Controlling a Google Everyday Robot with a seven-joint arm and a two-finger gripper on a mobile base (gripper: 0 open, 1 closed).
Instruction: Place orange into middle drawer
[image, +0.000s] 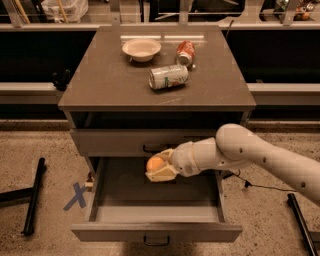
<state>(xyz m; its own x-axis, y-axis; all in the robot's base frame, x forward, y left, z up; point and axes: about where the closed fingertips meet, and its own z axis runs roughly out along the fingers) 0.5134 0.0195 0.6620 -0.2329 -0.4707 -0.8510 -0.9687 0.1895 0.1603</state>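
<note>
The orange (155, 163) is a small round fruit held in my gripper (160, 170), which is shut on it. The gripper sits over the back part of the open middle drawer (156, 231), just below the closed drawer front (145, 141) above. The drawer is pulled out towards me, a wide grey-brown tray with a small dark handle at its front. My white arm (250, 152) reaches in from the right.
On the cabinet top (100, 85) stand a white bowl (141, 49), a red soda can (185, 52) and a green-white can (168, 76) lying on its side. A blue X (76, 196) marks the floor at left, beside a black bar (33, 196).
</note>
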